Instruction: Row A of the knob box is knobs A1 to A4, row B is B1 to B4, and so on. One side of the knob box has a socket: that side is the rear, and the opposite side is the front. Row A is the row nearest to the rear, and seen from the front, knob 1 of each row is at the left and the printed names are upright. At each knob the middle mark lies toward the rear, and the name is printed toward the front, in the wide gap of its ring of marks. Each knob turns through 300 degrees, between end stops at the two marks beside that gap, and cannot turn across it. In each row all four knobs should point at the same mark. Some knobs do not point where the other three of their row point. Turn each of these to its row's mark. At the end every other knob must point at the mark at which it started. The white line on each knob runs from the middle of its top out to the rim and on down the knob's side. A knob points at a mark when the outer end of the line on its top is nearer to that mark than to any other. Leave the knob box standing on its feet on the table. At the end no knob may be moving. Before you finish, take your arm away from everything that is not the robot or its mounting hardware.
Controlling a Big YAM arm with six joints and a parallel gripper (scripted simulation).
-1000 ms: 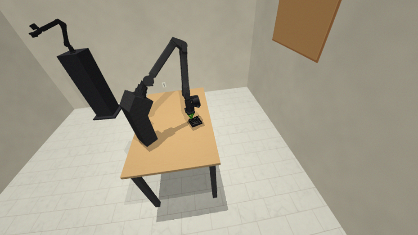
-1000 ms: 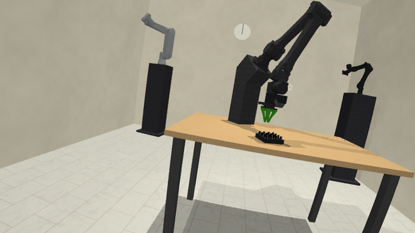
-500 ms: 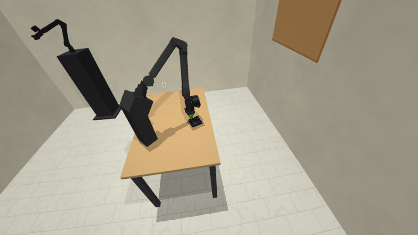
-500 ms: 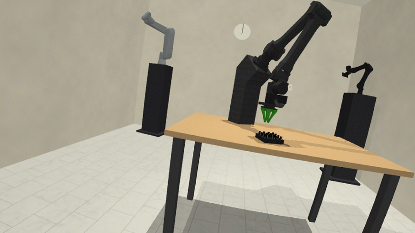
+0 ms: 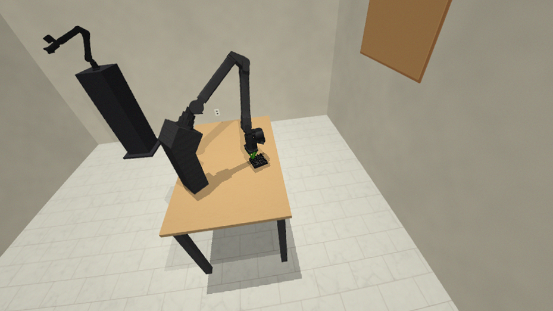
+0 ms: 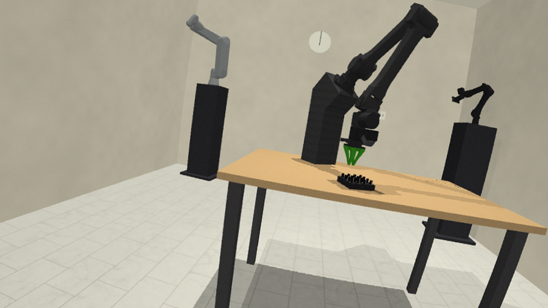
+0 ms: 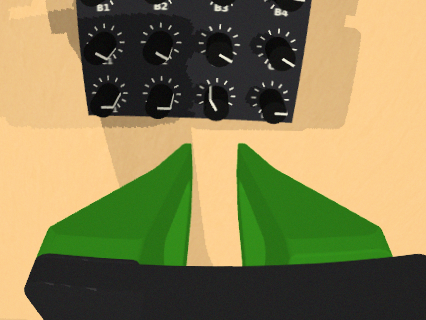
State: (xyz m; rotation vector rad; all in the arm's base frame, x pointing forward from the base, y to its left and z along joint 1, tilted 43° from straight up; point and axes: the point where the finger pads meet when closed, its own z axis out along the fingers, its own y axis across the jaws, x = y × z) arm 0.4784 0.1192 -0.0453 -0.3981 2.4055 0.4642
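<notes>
The knob box (image 5: 259, 161) (image 6: 355, 184) (image 7: 135, 72) stands on the table (image 5: 228, 208) (image 6: 264, 170) (image 7: 390, 200), just ahead of and below the gripper (image 5: 253, 157) (image 6: 351, 164) (image 7: 214, 157). Its fingers are held a narrow gap apart, with nothing between them. In the nearest row, knob D3 (image 7: 216, 107) is pointed rearward and slightly left, while knob D1 (image 7: 105, 102), knob D2 (image 7: 160, 102) and knob D4 (image 7: 273, 107) are pointed rightward.

D3 is probably the knob to be turned next—clockwise from above. The fingers are best centred over it, opened only as needed, lowered upright without brushing its neighbours, then closed gently. The wrist should be turned slowly, the line checked against the row's mark, and the knob released before lifting. Row A cannot be judged here.
</notes>
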